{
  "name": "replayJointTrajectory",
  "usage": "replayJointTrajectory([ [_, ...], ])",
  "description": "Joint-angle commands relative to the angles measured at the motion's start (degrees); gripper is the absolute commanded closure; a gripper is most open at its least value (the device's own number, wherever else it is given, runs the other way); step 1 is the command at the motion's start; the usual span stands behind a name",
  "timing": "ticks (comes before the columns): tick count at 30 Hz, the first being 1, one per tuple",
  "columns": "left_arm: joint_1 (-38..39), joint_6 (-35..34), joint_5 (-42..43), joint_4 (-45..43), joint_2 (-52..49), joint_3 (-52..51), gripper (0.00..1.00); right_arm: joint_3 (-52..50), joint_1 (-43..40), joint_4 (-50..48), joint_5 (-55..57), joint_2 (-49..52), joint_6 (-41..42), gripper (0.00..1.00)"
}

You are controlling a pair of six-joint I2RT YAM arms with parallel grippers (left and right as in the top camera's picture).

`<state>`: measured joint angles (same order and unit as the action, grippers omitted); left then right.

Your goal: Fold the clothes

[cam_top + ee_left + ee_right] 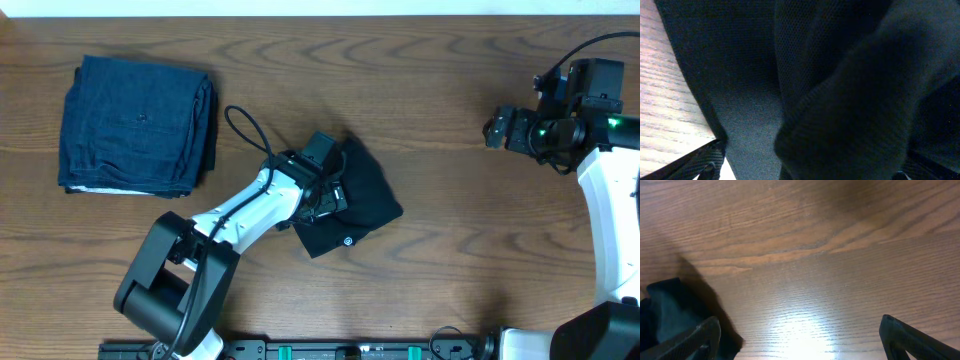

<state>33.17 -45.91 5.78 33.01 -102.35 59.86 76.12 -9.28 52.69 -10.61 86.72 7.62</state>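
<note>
At the far left of the table (450, 260), near its back edge, we see a dark blue denim-like garment (138, 125) folded into a neat square, well apart from everything else. Moving right, the left arm (250, 210) reaches up from the front edge at a slant, a black cable (245, 125) looping off behind it. The left gripper (338, 196) sits right down on the black T-shirt (372, 195), which lies folded into a small packet near the middle of the table. A small white logo (347, 239) shows at the packet's front corner.

From the left wrist we see almost nothing but dark cloth bunched close to the lens, with a strip of wood grain on the left. The fingertips (705, 162) stand far apart in the bottom corners, so the jaws are spread wide, with fabric mounded between them. We cannot tell whether the cloth touches either finger.

Further right there is bare wood, and then the right gripper (493, 131) hangs well clear of the shirt, toward the back right. Its fingers (695, 337) are spread wide over the tabletop, gripping nothing.
</note>
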Motion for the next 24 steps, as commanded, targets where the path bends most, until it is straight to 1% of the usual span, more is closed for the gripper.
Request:
replayJointTrajectory([
  [1, -0.1, -2.3, -2.4, 0.5, -3.5, -0.7, 0.02, -0.1, -0.3, 0.0, 0.3, 0.0, 0.0, 0.01],
  [6, -0.1, -3.6, -2.4, -0.3, -7.6, -0.7, 0.0, -0.1, -0.3, 0.0, 0.3, 0.0, 0.0, 0.01],
  [7, -0.1, -3.5, -2.4, -0.3, -8.3, -0.7, 0.08, -0.1, -0.3, 0.0, 0.3, 0.0, 0.0, 0.01],
  [8, -0.1, -3.5, -2.4, -0.3, -8.9, -0.7, 0.19, -0.1, -0.3, 0.0, 0.3, 0.0, 0.0, 0.01],
  [9, -0.1, -3.5, -2.4, -0.3, -9.2, -0.7, 0.28, -0.1, -0.3, 0.0, 0.3, 0.0, 0.0, 0.01],
  [12, -0.1, -3.5, -2.4, -0.1, -9.2, -0.7, 0.43, -0.1, -0.3, 0.0, 0.3, 0.0, 0.0, 0.01],
  [14, -0.1, -3.5, -2.4, 0.1, -9.2, -0.7, 0.48, -0.1, -0.3, 0.0, 0.3, 0.0, 0.0, 0.01],
  [20, -0.3, -3.5, -2.4, 0.7, -9.2, -0.7, 0.46, -0.1, -0.3, 0.0, 0.3, 0.0, 0.0, 0.01],
  [22, -0.6, -3.5, -2.4, 1.5, -9.1, -0.3, 0.31, -0.1, -0.3, 0.0, 0.3, 0.0, 0.0, 0.01],
  [24, -1.4, -3.3, -2.4, 4.4, -8.5, 1.0, 0.21, -0.1, -0.3, 0.0, 0.3, 0.0, 0.0, 0.01],
])
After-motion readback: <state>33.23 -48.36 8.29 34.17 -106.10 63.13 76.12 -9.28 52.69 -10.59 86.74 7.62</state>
